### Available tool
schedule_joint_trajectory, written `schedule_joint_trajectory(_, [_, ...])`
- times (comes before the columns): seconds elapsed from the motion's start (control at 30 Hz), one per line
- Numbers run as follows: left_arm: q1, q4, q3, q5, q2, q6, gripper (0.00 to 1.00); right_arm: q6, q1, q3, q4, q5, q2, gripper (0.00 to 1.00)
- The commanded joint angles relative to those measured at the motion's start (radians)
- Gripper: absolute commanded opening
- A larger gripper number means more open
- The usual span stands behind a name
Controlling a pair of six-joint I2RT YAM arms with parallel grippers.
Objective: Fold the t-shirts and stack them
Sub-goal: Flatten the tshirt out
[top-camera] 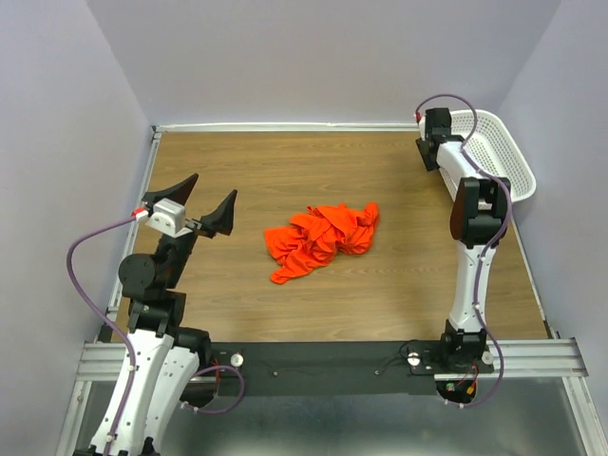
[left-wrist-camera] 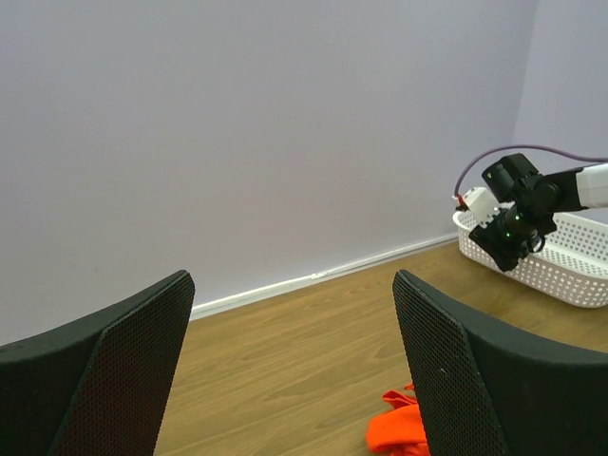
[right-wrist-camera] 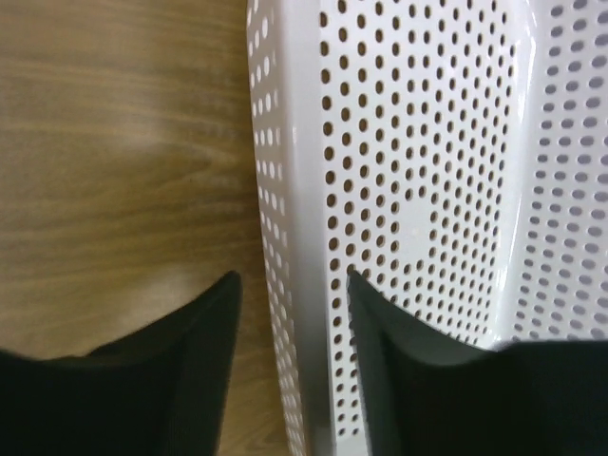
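The orange-red t-shirt (top-camera: 321,237) lies crumpled in a heap at the middle of the wooden table. A corner of it shows low in the left wrist view (left-wrist-camera: 394,429). My left gripper (top-camera: 214,187) is open and empty, raised above the table to the left of the shirt and apart from it; its jaws stand wide in its own view (left-wrist-camera: 294,275). My right gripper (top-camera: 435,142) is at the far right, open, with one finger on each side of the white basket's left wall (right-wrist-camera: 293,275). It holds no cloth.
The white perforated basket (top-camera: 499,152) stands at the far right corner against the wall and also shows in the left wrist view (left-wrist-camera: 575,271). Pale walls close the table on the left, back and right. A black rail (top-camera: 323,356) runs along the near edge.
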Motion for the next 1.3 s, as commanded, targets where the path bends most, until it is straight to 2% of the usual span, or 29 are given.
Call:
schedule_joint_trajectory(0.0, [-0.006,0.027,0.011,0.039,-0.001,0.011,0.93,-0.003,-0.011,0.082,0.007,0.067,0.034,0.74])
schedule_joint_trajectory(0.13, [-0.006,0.04,0.01,0.071,0.025,-0.003,0.94,-0.001,-0.011,0.047,0.007,-0.034,-0.094,1.0])
schedule_joint_trajectory(0.3, [-0.009,0.037,0.033,0.183,0.163,-0.061,0.93,-0.038,0.02,-0.128,0.009,-0.411,-0.37,1.0])
schedule_joint_trajectory(0.37, [-0.017,-0.006,0.069,0.203,0.226,-0.101,0.9,-0.075,0.057,-0.275,0.007,-0.563,-0.519,1.0])
schedule_joint_trajectory(0.43, [-0.034,-0.044,0.095,0.213,0.33,-0.121,0.85,-0.119,0.081,-0.401,0.006,-0.861,-0.626,1.0])
schedule_joint_trajectory(0.47, [-0.057,-0.098,0.123,0.209,0.405,-0.129,0.82,-0.13,0.093,-0.515,0.0,-1.13,-0.715,1.0])
schedule_joint_trajectory(0.53, [-0.083,-0.161,0.152,0.167,0.485,-0.142,0.79,-0.118,0.107,-0.605,0.001,-1.336,-0.777,0.99])
schedule_joint_trajectory(0.57, [-0.124,-0.231,0.189,0.154,0.522,-0.13,0.78,-0.09,0.159,-0.636,0.003,-1.379,-0.798,0.98])
schedule_joint_trajectory(0.63, [-0.169,-0.294,0.233,0.089,0.609,-0.103,0.77,-0.006,0.237,-0.662,0.006,-1.325,-0.793,0.94])
schedule_joint_trajectory(0.77, [-0.218,-0.364,0.24,-0.036,0.657,-0.051,0.77,0.091,0.45,-0.613,0.007,-1.015,-0.696,0.94])
schedule_joint_trajectory(0.8, [-0.221,-0.388,0.237,-0.088,0.671,-0.043,0.78,0.15,0.471,-0.557,0.006,-0.887,-0.618,0.94])
schedule_joint_trajectory(1.0, [-0.224,-0.445,0.215,-0.188,0.692,-0.103,0.8,0.241,0.54,-0.435,0.007,-0.666,-0.434,0.92])
schedule_joint_trajectory(1.13, [-0.224,-0.459,0.182,-0.238,0.656,-0.222,0.8,0.255,0.543,-0.437,0.006,-0.611,-0.41,0.7])
schedule_joint_trajectory(1.2, [-0.224,-0.436,0.131,-0.245,0.614,-0.343,0.79,0.25,0.544,-0.454,0.007,-0.58,-0.436,0.58])
schedule_joint_trajectory(1.23, [-0.224,-0.424,0.09,-0.243,0.603,-0.427,0.79,0.247,0.541,-0.458,0.01,-0.579,-0.447,0.46])
schedule_joint_trajectory(1.27, [-0.226,-0.398,0.068,-0.24,0.593,-0.46,0.78,0.246,0.543,-0.461,0.012,-0.577,-0.463,0.43])
